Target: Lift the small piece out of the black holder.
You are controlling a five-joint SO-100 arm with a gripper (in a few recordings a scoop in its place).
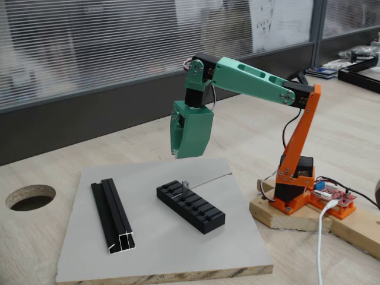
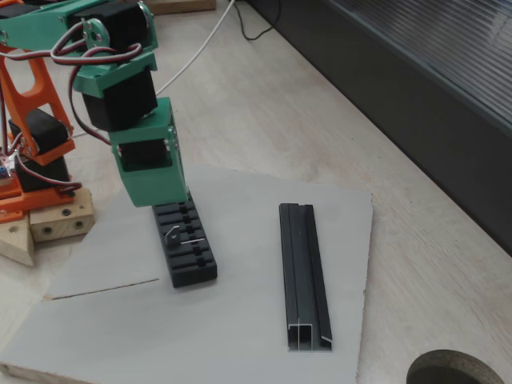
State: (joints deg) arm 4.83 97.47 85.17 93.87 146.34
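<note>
The green gripper hangs in the air above the grey board, its tip pointing down and clear of everything below it. In both fixed views its fingers read as one closed green wedge with nothing between them, but I cannot tell for certain whether it is clenched or released.

The black holder lies at an angle on the board, slots facing up. The small piece stands upright in one of the slots near the holder's far left end in this fixed view, a thin silvery tab poking above the black top. It sits below the gripper and slightly forward of its tip, with an open gap between the two; they are not touching.

In the other fixed view the gripper covers the far end of the holder, and the small piece shows just beyond the gripper's lower edge, in a slot a few places in from that end.

A longer black grooved rail lies on the same board, well apart from the holder. The board rests on a pale wooden worktop, which has a round hole near the board's corner
</note>
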